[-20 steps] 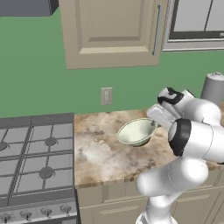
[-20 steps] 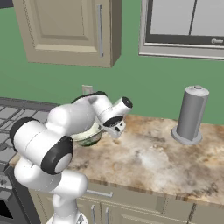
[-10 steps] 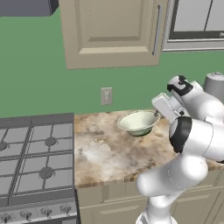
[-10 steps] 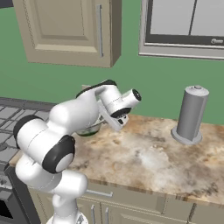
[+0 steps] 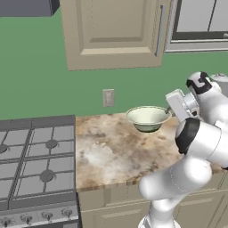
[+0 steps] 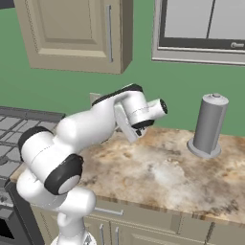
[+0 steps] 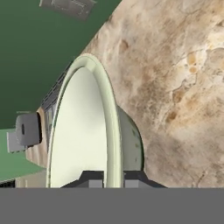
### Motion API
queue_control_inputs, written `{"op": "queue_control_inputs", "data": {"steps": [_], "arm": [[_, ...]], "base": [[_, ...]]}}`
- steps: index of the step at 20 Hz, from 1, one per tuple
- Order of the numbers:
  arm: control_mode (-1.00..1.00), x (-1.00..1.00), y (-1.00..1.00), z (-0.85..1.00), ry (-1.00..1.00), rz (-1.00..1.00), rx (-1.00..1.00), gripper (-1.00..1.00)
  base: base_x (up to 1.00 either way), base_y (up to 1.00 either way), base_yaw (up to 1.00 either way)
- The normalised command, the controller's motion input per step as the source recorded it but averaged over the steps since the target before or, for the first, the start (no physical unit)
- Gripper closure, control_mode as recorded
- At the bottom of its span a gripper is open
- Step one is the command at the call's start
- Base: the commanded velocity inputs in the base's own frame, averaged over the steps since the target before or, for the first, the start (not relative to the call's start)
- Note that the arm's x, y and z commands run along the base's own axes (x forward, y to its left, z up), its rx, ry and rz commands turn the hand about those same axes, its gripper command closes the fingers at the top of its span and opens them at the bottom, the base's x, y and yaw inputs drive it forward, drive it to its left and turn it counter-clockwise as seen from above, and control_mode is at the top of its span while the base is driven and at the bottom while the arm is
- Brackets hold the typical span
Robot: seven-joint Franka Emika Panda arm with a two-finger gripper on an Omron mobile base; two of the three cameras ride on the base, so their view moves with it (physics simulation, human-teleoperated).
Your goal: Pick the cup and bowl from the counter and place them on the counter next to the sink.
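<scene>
Green-walled kitchen corner.
Beige wall cabinet (image 5: pixel 113 33) above a wall outlet (image 5: pixel 108 97), grey gas stove (image 5: pixel 35 156) at left, window (image 6: pixel 203 28) at right, grey cylinder roll (image 6: pixel 209 124) standing below it.

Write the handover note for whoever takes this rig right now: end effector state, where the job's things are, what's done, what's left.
End effector: shut on the rim of the bowl, one finger inside, one outside.
Bowl: lifted off the counter, roughly level, near the back wall.
Cup and sink: none seen from here.
Done: bowl picked up.
Left: carry the bowl to the counter next to the sink and set it down, then fetch the cup and place it there too.
</scene>
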Motion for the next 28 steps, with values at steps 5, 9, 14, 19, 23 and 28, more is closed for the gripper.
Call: {"op": "queue_control_inputs", "data": {"steps": [5,9,14,19,23,28], "arm": [[-1.0,-0.49,-0.25,0.34,-0.25,0.03,0.06,1.0],[-1.0,-0.46,-0.21,0.28,-0.22,0.06,0.01,1.0],[-1.0,-0.27,-0.04,0.14,-0.12,0.05,0.0,1.0],[-1.0,0.0,0.0,0.03,-0.01,0.01,0.0,1.0],[-1.0,0.01,0.0,0.0,0.0,0.0,0.0,1.0],[-1.0,0.08,0.0,0.0,0.0,0.0,0.0,1.0]], "base": [[0.0,0.0,0.0],[0.0,0.0,0.0],[0.0,0.0,0.0],[0.0,0.0,0.0],[0.0,0.0,0.0],[0.0,0.0,0.0]]}}
